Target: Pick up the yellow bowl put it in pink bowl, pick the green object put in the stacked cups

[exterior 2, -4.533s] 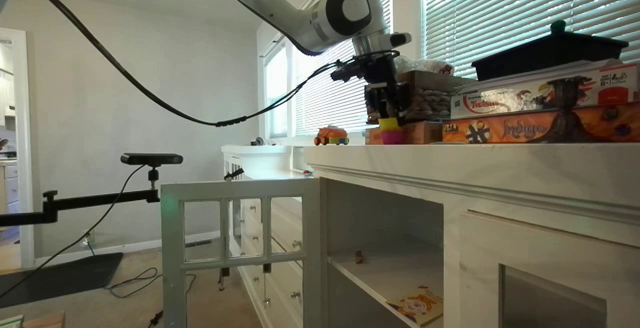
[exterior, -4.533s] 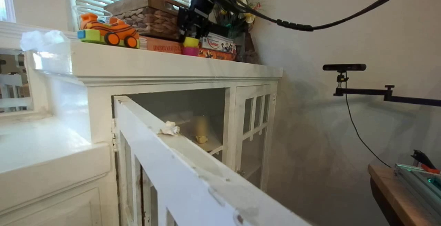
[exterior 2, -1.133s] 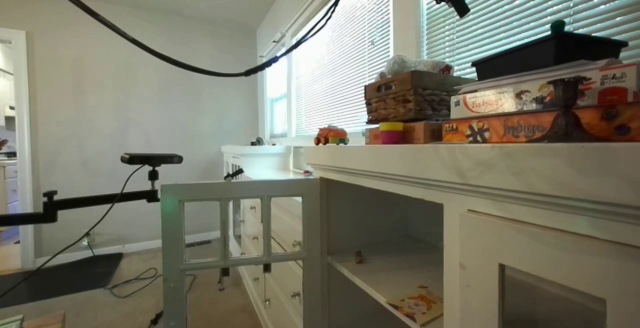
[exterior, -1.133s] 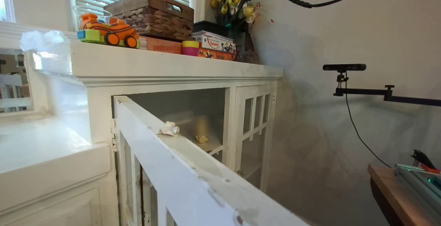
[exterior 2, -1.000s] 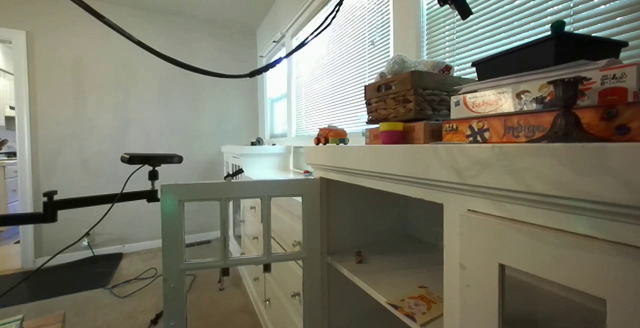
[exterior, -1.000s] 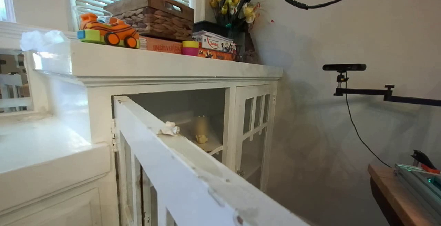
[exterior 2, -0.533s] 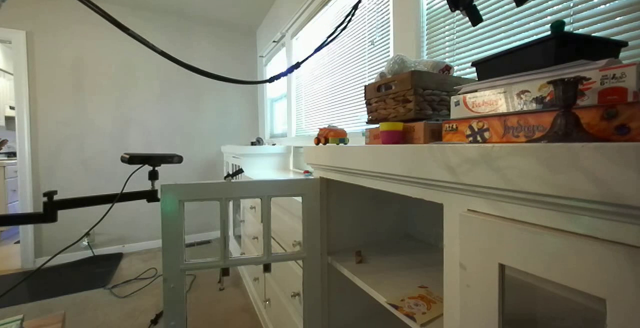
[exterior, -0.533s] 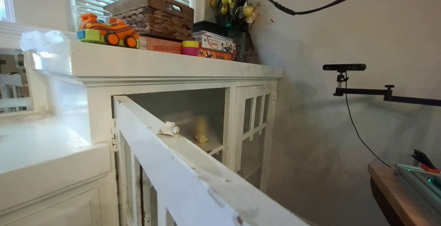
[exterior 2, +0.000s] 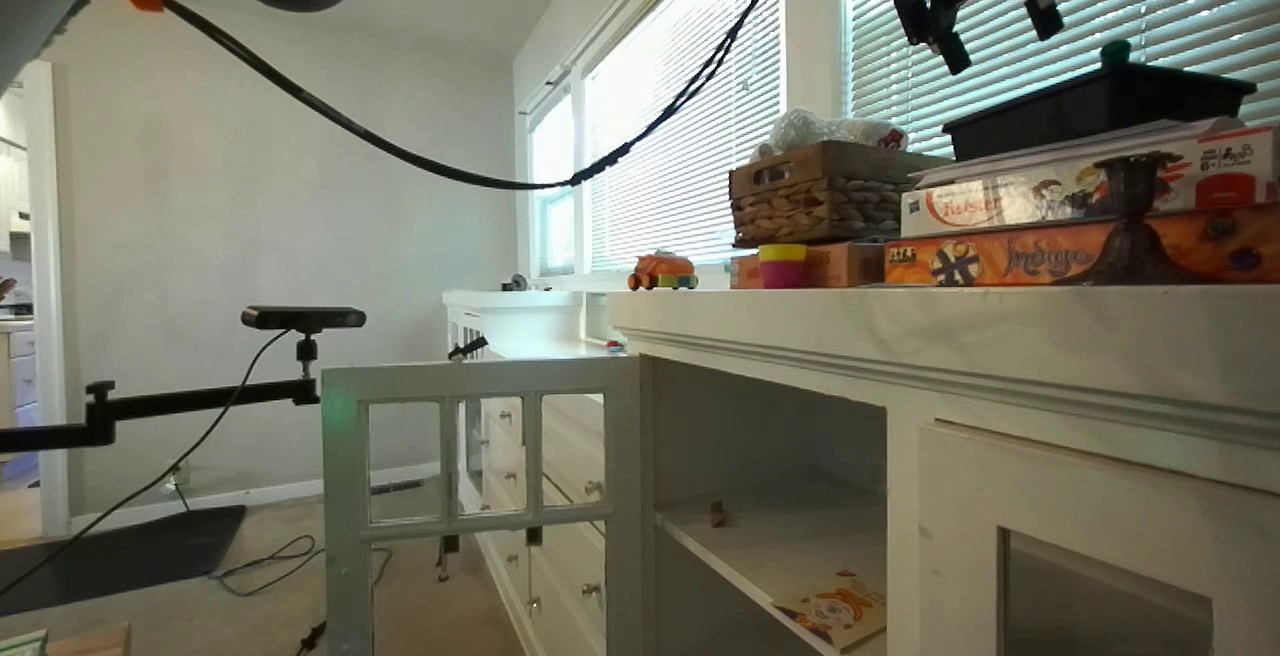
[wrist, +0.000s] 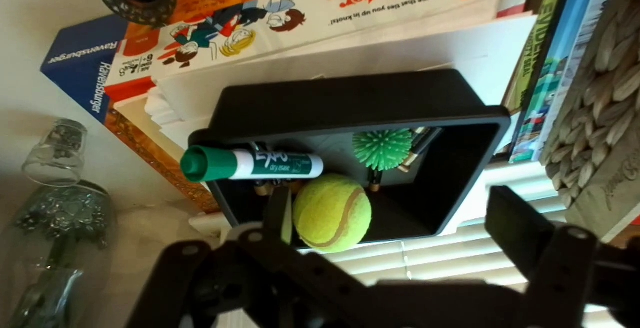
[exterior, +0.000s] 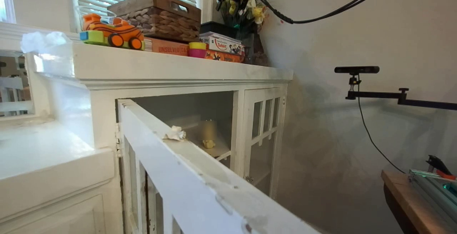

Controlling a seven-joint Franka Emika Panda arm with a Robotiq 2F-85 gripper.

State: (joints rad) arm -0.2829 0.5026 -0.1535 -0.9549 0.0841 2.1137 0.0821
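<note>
The yellow bowl [exterior: 197,45] sits nested in the pink bowl [exterior: 197,53] on the cabinet top; both also show in an exterior view, yellow bowl [exterior 2: 782,253] over pink bowl [exterior 2: 783,277]. My gripper [wrist: 391,205] is open and empty, above the black bin [wrist: 345,103]. A green spiky ball [wrist: 382,149] lies in the bin, ahead of the gap between the fingers. A green marker [wrist: 252,164] leans over the bin's rim. The gripper also shows high up in both exterior views, gripper [exterior: 231,3] and gripper [exterior 2: 1002,44].
A tennis ball [wrist: 332,214] lies in the bin beside one finger. The bin stands on game boxes [exterior 2: 1085,246]. A woven basket [exterior 2: 825,191], a dark candle holder [exterior 2: 1135,221], glassware [wrist: 57,153] and flowers [exterior: 257,13] stand close by. Window blinds are behind.
The gripper was on the yellow bowl 4.5 s ago; it let go, rose and moved over the bin. The yellow bowl sits lower in the pink bowl. In the last second the gripper came down slightly.
</note>
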